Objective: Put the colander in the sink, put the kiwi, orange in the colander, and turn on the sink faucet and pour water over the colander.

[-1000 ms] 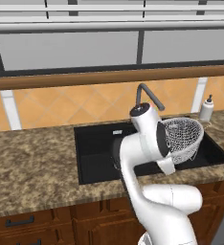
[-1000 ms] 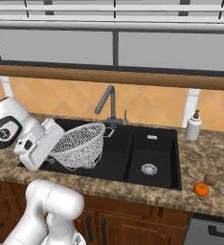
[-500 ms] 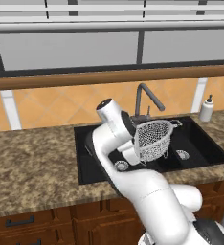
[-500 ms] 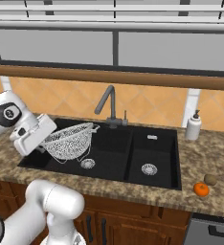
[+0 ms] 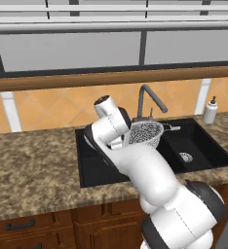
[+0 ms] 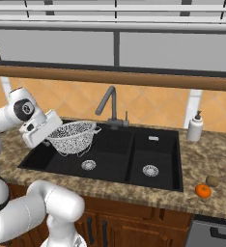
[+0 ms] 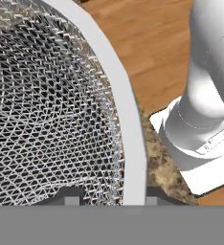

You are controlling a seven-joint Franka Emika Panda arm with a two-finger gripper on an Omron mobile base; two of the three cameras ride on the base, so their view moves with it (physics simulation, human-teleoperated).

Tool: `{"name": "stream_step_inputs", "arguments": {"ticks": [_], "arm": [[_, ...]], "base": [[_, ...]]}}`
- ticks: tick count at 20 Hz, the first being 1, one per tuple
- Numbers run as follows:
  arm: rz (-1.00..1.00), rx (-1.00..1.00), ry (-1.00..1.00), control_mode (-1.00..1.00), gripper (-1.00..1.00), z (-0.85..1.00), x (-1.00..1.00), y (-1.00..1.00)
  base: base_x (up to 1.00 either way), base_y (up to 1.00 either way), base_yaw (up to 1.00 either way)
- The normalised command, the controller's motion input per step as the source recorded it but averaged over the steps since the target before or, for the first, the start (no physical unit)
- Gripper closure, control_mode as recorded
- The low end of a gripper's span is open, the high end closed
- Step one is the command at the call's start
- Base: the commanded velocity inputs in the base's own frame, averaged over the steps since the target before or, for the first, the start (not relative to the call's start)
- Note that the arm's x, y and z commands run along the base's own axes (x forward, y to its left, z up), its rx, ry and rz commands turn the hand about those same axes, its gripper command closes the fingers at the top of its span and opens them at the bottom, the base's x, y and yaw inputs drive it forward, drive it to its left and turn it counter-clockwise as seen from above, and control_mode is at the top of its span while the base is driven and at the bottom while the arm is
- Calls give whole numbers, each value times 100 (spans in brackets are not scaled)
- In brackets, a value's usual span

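Colander (image 6: 74, 137) up in the air, rim pinched between the fingers of the gripper (image 7: 111, 200), hanging tilted over the larger basin of the sink (image 6: 117, 152). Faucet (image 6: 109, 103) stands just behind it. Far off on the counter (image 6: 216, 159) to the right sit the orange (image 6: 203, 191) and, apparently touching it, the kiwi (image 6: 212, 181).

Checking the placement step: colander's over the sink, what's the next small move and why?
Probably lower it straight down. The hand is shut on the rim of the colander, which hangs above the floor of the sink, over the larger basin. The orange and kiwi wait on the counter.
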Motion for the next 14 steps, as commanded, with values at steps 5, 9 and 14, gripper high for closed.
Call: {"name": "stream_step_inputs", "arguments": {"ticks": [5, 9, 14], "arm": [[-31, 17, -29, -100, 100, -25, 35, 0], [-41, 18, -21, -100, 100, -27, 27, 15], [-41, 5, -12, -100, 100, -26, 32, 35]], "base": [[0, 0, 0], [0, 0, 0], [0, 0, 0]]}}
